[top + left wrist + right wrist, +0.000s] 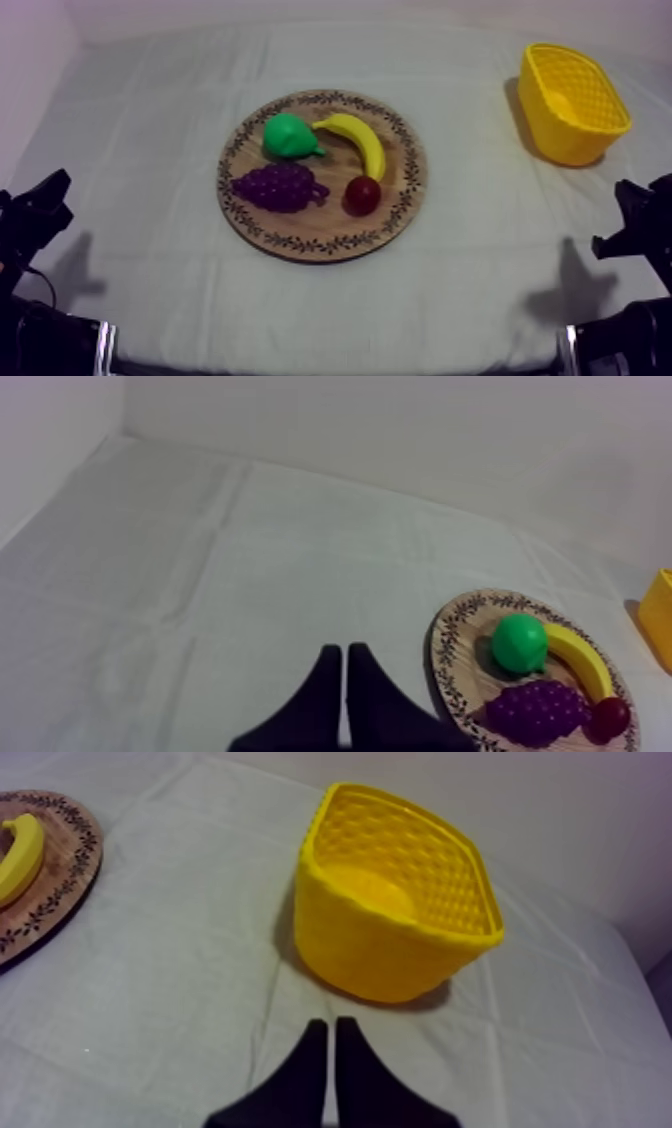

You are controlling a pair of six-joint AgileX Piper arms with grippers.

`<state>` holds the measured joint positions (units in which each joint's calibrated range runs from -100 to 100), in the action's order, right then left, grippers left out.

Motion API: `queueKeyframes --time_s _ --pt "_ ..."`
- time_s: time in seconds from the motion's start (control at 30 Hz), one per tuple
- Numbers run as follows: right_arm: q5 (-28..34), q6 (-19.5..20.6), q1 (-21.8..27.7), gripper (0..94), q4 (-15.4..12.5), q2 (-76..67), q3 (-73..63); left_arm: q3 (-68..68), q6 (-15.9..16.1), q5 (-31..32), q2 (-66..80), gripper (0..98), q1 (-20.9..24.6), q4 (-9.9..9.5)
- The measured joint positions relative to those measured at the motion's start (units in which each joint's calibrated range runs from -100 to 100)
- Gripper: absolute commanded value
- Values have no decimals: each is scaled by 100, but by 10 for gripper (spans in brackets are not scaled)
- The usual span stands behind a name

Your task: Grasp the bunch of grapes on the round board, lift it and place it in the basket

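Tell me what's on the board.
On the board: a pear, a banana, grapes and a small red fruit, all inside the patterned rim. The wood under each is covered.

bunch of grapes (281,187) purple | pear (288,136) green | banana (358,142) yellow | small red fruit (362,195) | basket (568,140) yellow, latticed | board (322,243) leaf-patterned rim

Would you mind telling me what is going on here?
Nothing is held yet. The purple bunch of grapes lies on the round wooden board with a green pear, a yellow banana and a small red fruit. The yellow basket stands empty, apart. The left gripper and the right gripper rest shut.
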<state>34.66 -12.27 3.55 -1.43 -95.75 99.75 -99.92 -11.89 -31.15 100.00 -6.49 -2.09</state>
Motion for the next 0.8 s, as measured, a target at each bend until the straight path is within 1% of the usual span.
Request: queueKeyframes --time_s 0.07,0.17,0.27,0.57,0.67,0.8 --pt "0 9 -26 6 0 0 0 0 0 0 0 1 0 0" --pt "0 160 -166 6 0 0 0 0 0 0 0 1 0 0" --pt "0 257 -190 6 0 0 0 0 0 0 0 1 0 0" --pt "-25 61 -255 6 0 0 0 0 0 0 0 1 0 0" --pt "-147 -23 -360 6 92 63 -20 0 0 0 0 1 0 0" --pt "-397 29 -538 6 288 408 -278 0 0 0 0 1 0 0"
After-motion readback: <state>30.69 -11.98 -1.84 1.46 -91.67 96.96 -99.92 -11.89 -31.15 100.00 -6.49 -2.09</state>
